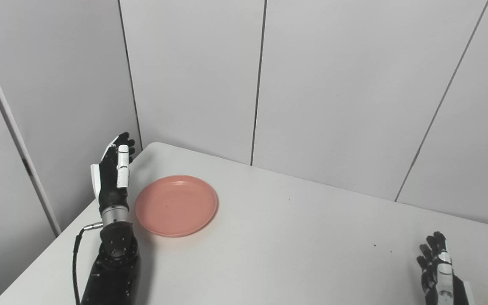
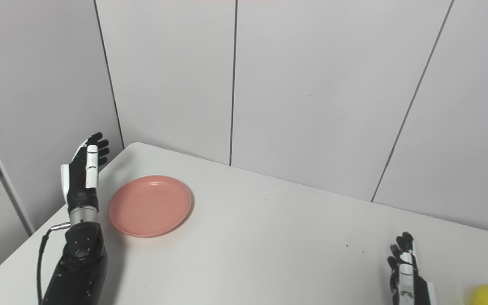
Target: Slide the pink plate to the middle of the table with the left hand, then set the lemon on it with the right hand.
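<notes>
— Hand check first: your left hand [image 1: 115, 171] stands upright at the table's left edge, fingers straight and a little apart, holding nothing. Your right hand [image 2: 405, 271] is low at the near right, fingers up and loose, also holding nothing.

— And the things, biggest down?

— You have the table [image 1: 290, 237], white and broad. On its far left part lies the plate [image 1: 176, 205], pink, flat, just to the right of your left hand; whether they touch I cannot tell. Smallest is the lemon [image 2: 487, 295], at the near right edge, just right of your right hand.

— What does the next move turn on?

— The plate lies between your left hand and the table's middle, so I judge a push rightward and toward you will carry it there. The lemon waits for your right hand.
</notes>
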